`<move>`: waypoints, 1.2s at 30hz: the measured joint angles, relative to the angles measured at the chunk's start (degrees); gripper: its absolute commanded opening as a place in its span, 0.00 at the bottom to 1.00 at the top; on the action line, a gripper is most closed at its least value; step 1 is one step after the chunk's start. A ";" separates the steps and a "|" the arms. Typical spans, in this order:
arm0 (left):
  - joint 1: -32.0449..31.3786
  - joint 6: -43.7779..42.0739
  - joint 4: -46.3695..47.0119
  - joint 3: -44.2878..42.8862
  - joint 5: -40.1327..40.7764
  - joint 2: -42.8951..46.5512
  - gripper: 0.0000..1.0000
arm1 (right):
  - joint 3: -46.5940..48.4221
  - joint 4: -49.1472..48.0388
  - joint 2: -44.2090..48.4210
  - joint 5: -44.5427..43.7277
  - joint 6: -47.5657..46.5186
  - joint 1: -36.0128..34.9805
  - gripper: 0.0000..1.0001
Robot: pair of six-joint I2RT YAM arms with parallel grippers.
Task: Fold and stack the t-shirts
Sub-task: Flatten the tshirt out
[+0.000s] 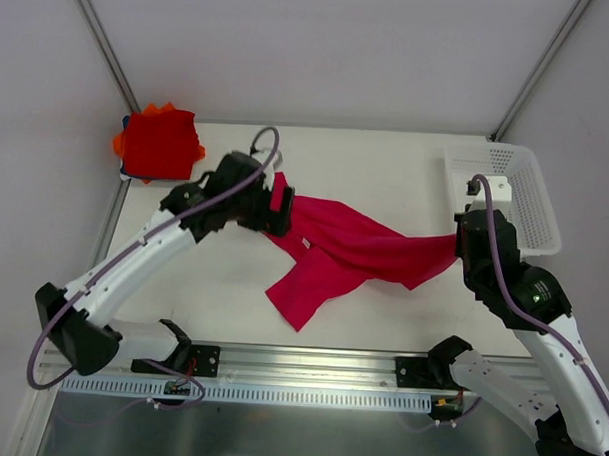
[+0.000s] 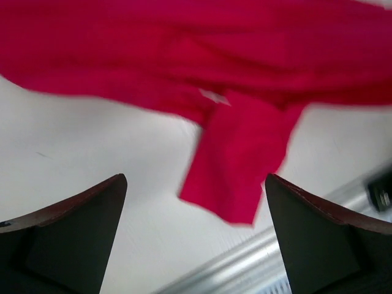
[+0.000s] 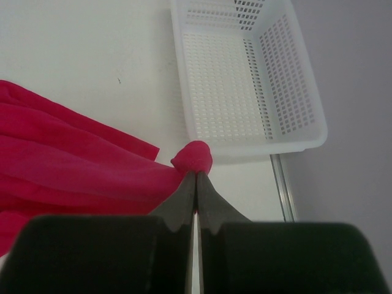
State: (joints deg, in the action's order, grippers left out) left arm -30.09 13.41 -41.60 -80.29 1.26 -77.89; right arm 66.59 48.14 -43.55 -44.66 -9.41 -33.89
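White table [image 1: 387,171], plain grey walls [image 1: 341,49]. Left of the white basket [image 1: 534,188], the crimson-pink t-shirt [image 1: 344,251] sprawls unfolded; its white label [image 2: 213,97] is too blurred to read. Right gripper [image 3: 196,176] pinches its corner beside the basket; left gripper [image 2: 196,180] gapes wide. Folded t-shirts [image 1: 159,143] sit far left.

left gripper [image 2: 196,184]: jaws wide apart, beside left end of the pink shirt [image 1: 336,251]. right gripper [image 3: 196,175]: pinched on its right end.
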 measured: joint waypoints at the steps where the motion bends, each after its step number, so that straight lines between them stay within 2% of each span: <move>1: -4.85 1.95 1.07 4.04 -0.24 3.34 0.97 | -0.28 -0.11 -0.07 0.26 0.24 0.07 0.00; 3: -11.37 5.92 1.53 12.24 -0.11 8.72 0.96 | -0.79 -0.46 -0.17 0.61 0.72 0.11 0.00; 5: -14.49 10.56 2.51 20.44 1.25 11.58 0.95 | -1.07 -0.59 -0.44 0.81 1.09 0.17 0.00; 11: -16.74 19.93 4.74 38.10 5.88 15.52 0.88 | -1.79 -1.27 -0.70 1.46 1.60 0.22 0.00; 22: -16.76 23.08 21.11 47.32 6.38 11.15 0.83 | -3.76 -1.51 -0.74 1.99 2.75 0.28 0.00; 30: -16.76 22.67 30.60 47.15 6.05 4.50 0.76 | -4.61 -1.68 -1.60 1.99 2.95 0.28 0.00; 31: -16.76 22.60 31.74 47.01 5.84 3.87 0.74 | -4.61 -1.75 -1.57 1.95 2.95 0.28 0.00; 34: -16.76 22.25 34.03 46.95 5.31 2.69 0.59 | -4.61 -1.92 -1.66 1.84 2.93 0.28 0.00; 35: -16.76 22.03 34.53 46.95 5.18 2.40 0.42 | -4.61 -2.03 -1.73 1.81 2.95 0.28 0.00; 36: -16.76 22.21 34.99 46.95 5.11 2.12 0.31 | -4.61 -2.10 -1.81 1.81 2.95 0.31 0.01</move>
State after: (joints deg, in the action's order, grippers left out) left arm -46.85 35.62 -6.61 -33.34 6.37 -75.77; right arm 61.98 46.04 -45.36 -42.85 -6.46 -33.58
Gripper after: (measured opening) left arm 0.512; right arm 0.011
